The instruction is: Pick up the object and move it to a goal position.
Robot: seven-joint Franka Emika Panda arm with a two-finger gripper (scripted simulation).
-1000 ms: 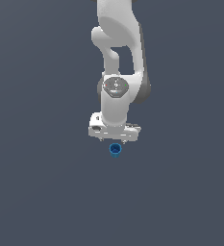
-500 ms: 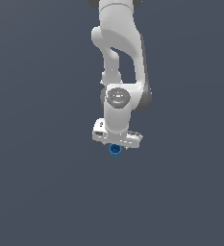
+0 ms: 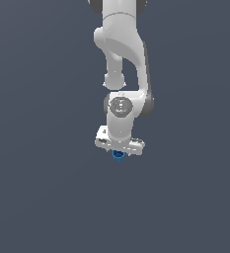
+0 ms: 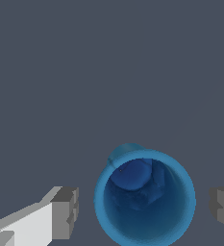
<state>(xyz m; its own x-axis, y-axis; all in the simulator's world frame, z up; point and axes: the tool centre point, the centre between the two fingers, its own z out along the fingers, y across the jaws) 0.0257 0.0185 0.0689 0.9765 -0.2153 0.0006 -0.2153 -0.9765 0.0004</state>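
**Desk:** Though lowered right over the small blue cup (image 3: 118, 156), got any hold of it with the white gripper (image 3: 118, 153)?

**Field:** Not by the look of it. Caught from the wrist with jaws spread wide, well clear of the cup (image 4: 144, 202) on both sides. Flanked by grey finger pads (image 4: 65, 214), one to either side of the rim, with bare gaps between. Straddled, then, not pinched.

**Desk:** And stood where, exactly?

**Field:** Sat upright on the dark grey floor (image 3: 37, 197), mouth up, hollow centre open to the wrist camera. Lay between the fingers, directly under the hand of the Panda arm (image 3: 121, 44). Showed in the exterior view only as a blue spot peeking out below the white hand. Could not tell from that angle how deep the fingertips reached along its wall.

**Desk:** Judged how far along, then?

**Field:** Early, though past the first stretch. Looked finished with the approach: centred over the cup, brought down low, opened wide enough to take it. Left undone, as far as shown: closing on the wall, lifting clear of the floor, carrying across, setting down.

**Desk:** Spotted the goal anywhere?

**Field:** Found no marker in either view. Could not say which way the carry pointed.
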